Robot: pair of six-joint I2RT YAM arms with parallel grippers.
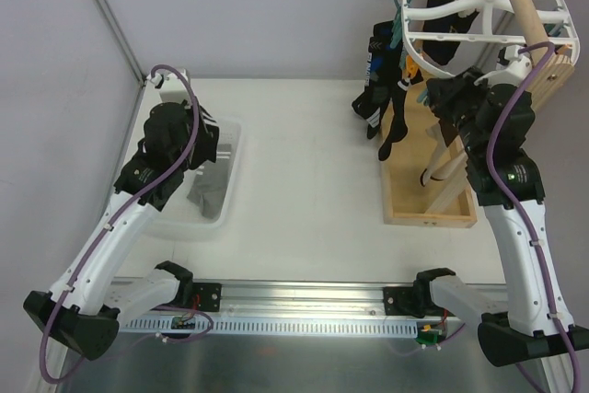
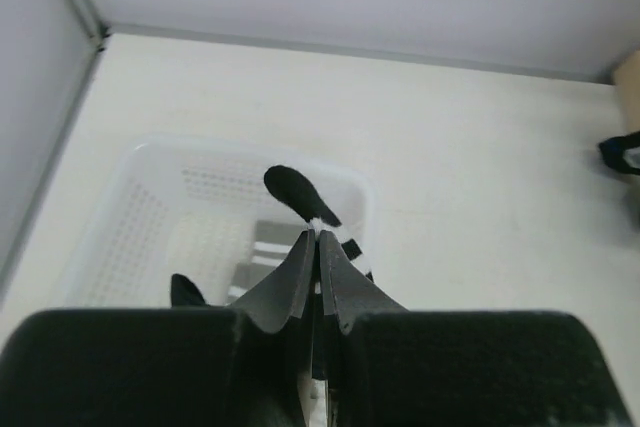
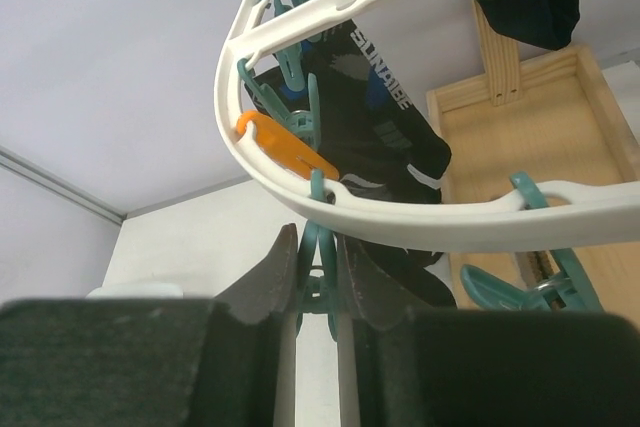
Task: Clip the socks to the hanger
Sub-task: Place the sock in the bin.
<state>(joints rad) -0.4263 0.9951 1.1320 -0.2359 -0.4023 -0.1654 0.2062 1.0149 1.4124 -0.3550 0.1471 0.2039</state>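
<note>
Since both wrist cams are pretty clear right now, here's what I've got.

The left gripper sits at the bottom centre of its own view with the fingers pinched right together. A black sock with a bit of white on it pokes out past the tips, so I read that as a grip on it. Behind and below it is the mesh basket, and a grey striped sock lies on the basket floor. In the top view that whole lot sits at the middle left of the frame.

The right gripper is at the bottom of its view. Its fingers are closed on a teal peg that hangs off the white rim of the hanger. 1 orange peg sits just to the upper left of it on the same rim.

Behind the rim, a few dark socks hang from pegs, 1 of them with white lettering. In the top view the hanger is at the upper right, up on the wooden stand. The clipped socks dangle at its left side, over the table.
</note>
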